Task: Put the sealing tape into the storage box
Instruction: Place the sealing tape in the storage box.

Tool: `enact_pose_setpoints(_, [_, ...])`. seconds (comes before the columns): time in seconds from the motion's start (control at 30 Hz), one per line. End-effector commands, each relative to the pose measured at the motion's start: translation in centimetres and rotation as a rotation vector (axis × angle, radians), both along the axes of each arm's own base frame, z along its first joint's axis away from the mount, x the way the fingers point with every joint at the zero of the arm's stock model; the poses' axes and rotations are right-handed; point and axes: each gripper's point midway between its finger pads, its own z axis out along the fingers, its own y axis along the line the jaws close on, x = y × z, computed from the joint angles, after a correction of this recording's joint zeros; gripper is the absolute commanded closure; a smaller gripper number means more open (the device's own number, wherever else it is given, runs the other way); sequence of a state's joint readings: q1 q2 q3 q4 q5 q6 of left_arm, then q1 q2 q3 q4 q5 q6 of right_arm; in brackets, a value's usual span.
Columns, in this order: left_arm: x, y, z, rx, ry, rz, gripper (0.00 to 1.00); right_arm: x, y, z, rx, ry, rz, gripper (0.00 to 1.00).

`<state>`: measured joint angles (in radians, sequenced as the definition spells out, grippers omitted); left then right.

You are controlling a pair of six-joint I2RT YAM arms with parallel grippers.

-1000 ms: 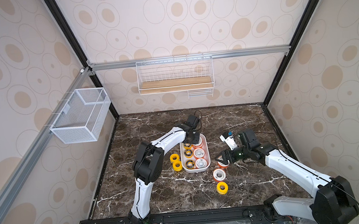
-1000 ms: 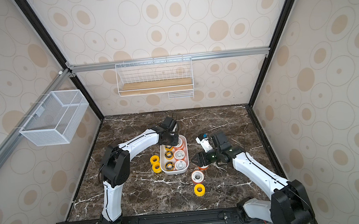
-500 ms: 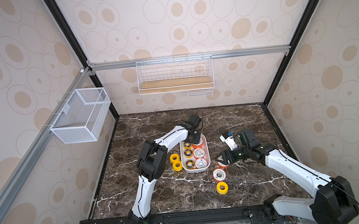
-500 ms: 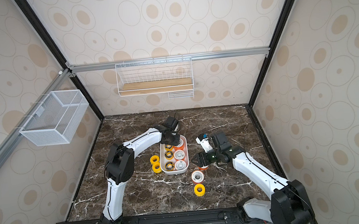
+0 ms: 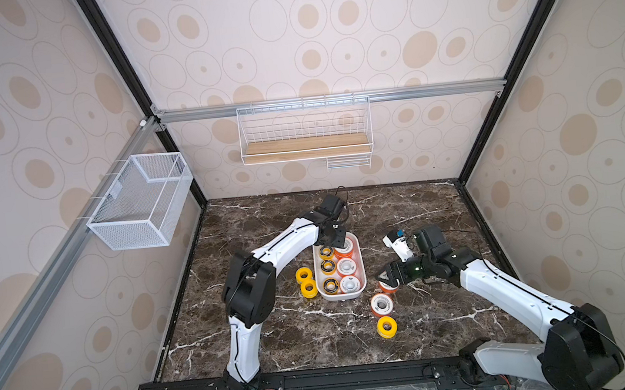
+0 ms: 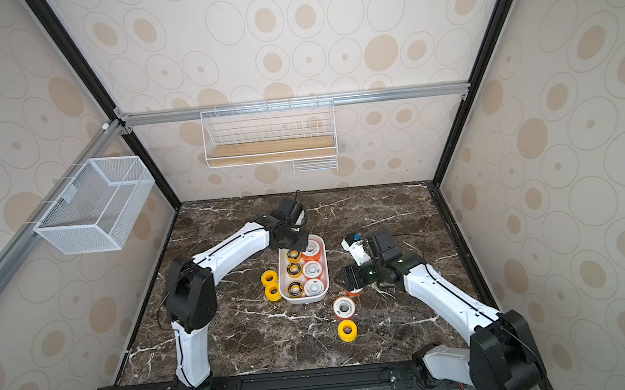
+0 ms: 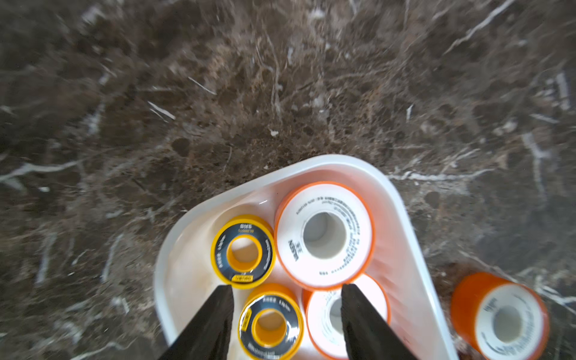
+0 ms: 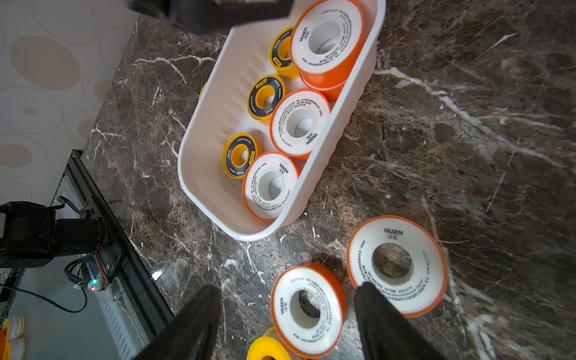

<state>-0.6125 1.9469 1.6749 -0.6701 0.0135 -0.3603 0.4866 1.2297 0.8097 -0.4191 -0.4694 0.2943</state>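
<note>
Releasing at the box: left fingers spread, one more spool stored

**Item 1, left fingers** (image 7: pixel 215 321). Position: over the far end of the box (image 5: pixel 342 296), middle of the table (image 5: pixel 277 334) in both top views. Nearly closed a second ago; now parted and gripping nothing. A black-faced yellow spool (image 7: pixel 269 324) lies flat on the box floor below the gap, clear of both fingers. The top orange-rimmed spool at the far end is judged to be the piece just let go.

**Item 2, box contents.** One row holds three black-faced yellow spools. The other holds orange-rimmed spools (image 8: pixel 299 123), two of them stacked at the far end. Seven in all, by my count.

**Item 3, left on the table.**
- Two plain yellow spools (image 5: pixel 303 275) sit just beside the box, on its left in the frame.
- An orange-rimmed pair (image 5: pixel 381 305) and a single yellow spool (image 5: pixel 387 326) lie lower right of the box.

**Item 4, right fingers** (image 8: pixel 199 321). No change over the second: apart, empty, hanging over the orange-rimmed pair. Which of the two they are aimed at cannot be told.

**Meaning for the task.** Seven spools are stored and five are still out. The left arm seems free to lift clear. The right-side pickup looks like the likely next step.
</note>
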Motion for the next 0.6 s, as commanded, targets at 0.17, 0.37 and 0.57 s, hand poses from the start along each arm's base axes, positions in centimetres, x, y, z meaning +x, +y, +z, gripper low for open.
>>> enact_pose_setpoints(0.17, [-4.6, 4.6, 6.2, -0.019, -0.105, 0.018, 0.41, 0.2, -1.1, -1.3, -0.083, 0.002, -0.009, 0.26])
enact_pose_setpoints(0.37, [-8.6, 8.2, 8.2, -0.063, -0.174, 0.065, 0.41, 0.5, -1.9, -1.4, -0.136, -0.009, -0.023, 0.26])
enact_pose_setpoints(0.57, [-11.5, 12.8, 8.8, -0.018, -0.248, 0.145, 0.41, 0.9, -2.5, -1.7, -0.185, -0.005, -0.038, 0.26])
